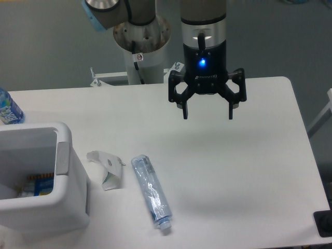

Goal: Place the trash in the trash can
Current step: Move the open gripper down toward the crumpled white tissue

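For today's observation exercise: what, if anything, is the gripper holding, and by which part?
Nothing. The gripper hangs open above the table, while the crushed bottle and paper scrap lie untouched.

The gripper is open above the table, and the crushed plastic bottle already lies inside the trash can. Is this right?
Not quite. The gripper is open above the table, but the crushed plastic bottle still lies on the table, beside the paper scrap, outside the trash can. The camera view shows this.
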You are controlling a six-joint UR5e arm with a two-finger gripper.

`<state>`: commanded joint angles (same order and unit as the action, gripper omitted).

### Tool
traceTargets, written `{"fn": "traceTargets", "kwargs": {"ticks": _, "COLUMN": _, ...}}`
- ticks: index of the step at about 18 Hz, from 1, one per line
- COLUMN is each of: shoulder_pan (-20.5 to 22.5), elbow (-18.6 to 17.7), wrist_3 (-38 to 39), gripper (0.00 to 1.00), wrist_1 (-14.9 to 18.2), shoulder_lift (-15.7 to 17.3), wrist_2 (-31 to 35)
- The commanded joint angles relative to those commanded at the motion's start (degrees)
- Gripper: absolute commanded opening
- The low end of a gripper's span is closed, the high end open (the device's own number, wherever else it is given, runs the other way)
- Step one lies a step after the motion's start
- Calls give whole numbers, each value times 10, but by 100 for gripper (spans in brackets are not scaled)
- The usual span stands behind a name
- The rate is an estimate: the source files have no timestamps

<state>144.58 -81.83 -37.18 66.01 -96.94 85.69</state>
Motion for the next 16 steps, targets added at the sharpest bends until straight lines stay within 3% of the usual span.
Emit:
{"fn": "traceTargets", "kwargs": {"ticks": 6, "shoulder_pan": -5, "elbow": -53, "wrist_3": 9, "gripper": 100, "wrist_1": -7, "shoulder_lift": 13, "wrist_2": 12}}
{"fn": "traceTargets", "kwargs": {"ticks": 10, "shoulder_pan": -12, "elbow": -108, "wrist_3": 7, "gripper": 100, "wrist_1": -55, "shoulder_lift": 18, "wrist_2": 8}}
{"fn": "traceTargets", "kwargs": {"ticks": 16, "shoulder_pan": -69, "elbow": -162, "wrist_3": 61, "gripper": 100, "wrist_1": -91, "shoulder_lift": 7, "wrist_2": 8}}
